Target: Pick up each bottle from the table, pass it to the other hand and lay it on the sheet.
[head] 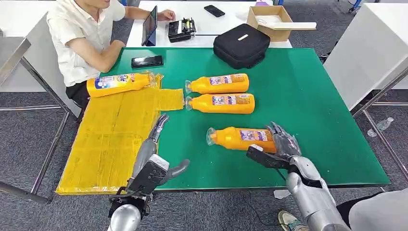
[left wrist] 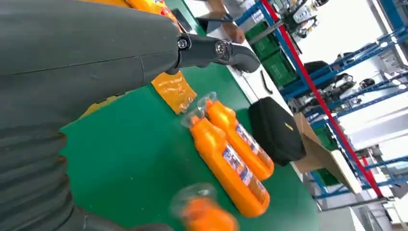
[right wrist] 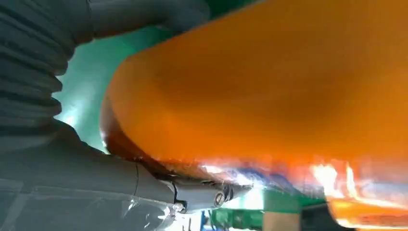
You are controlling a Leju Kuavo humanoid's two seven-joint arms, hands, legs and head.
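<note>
The near bottle lies on its side on the green table, clear cap pointing toward the sheet, base in the right hand. That hand's fingers curl over the base from above and its thumb sits on the near side, so it grips the bottle; in the right wrist view the orange body lies against the thumb.

Beyond the near bottle, two more bottles lie side by side, caps toward the sheet: the middle bottle and, just past it, the far bottle. The left wrist view shows the pair touching along their length. A fourth bottle lies across the sheet's far end, cap toward the pair.

The left hand hovers over the sheet's edge nearest the near bottle, fingers stretched out and apart, thumb spread, holding nothing.

Past the pair, a black bag sits at the table's far edge and a phone lies beyond the fourth bottle. A person sits at the far corner by the sheet.
</note>
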